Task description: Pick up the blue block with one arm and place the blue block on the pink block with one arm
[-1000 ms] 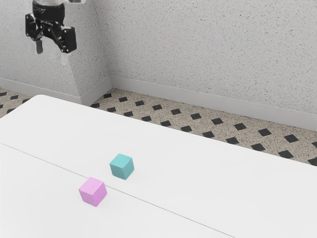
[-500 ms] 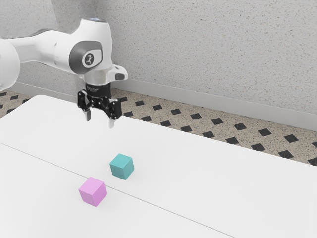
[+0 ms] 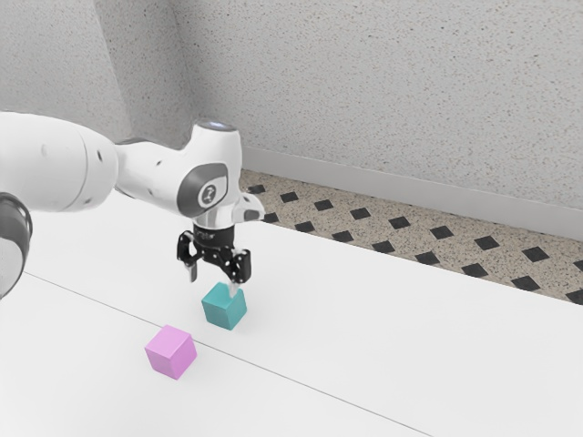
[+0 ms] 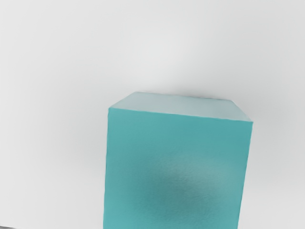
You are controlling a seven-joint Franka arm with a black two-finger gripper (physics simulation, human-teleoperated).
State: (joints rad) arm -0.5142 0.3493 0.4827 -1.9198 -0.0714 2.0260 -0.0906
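Teal-ish is honestly how the blue block [image 3: 224, 306] is looking. It's sitting flat on the white table [image 3: 410, 346], roughly mid-table in the exterior view. The gripper [image 3: 215, 282] is hanging right over it, pointing straight down. Its black fingers [image 3: 193, 273] are spread wide, so the hand is released and isn't grasping anything. One fingertip is showing just at the block's far top edge. The other is off toward the exterior view's left, over bare table. Can't tell whether either one is actually touching the block.

The white arm [image 3: 155, 173] is reaching in from the exterior view's left, with its wrist bending down over the block.

The pink block [image 3: 170, 351] is resting on the table too. It's near the blue one but apart from it, toward the exterior view's left and closer to the camera. A thin dark seam [image 3: 301, 382] is running across the tabletop and passing between the two blocks.

In the wrist view the blue block [image 4: 176, 167] is sitting big and close just under the hand. A soft dark shadow is lying on its large face, and plain white table [image 4: 71, 57] is showing around it.

Behind the table, a speckled floor [image 3: 410, 237] with black diamonds is meeting a rough grey wall [image 3: 410, 91].
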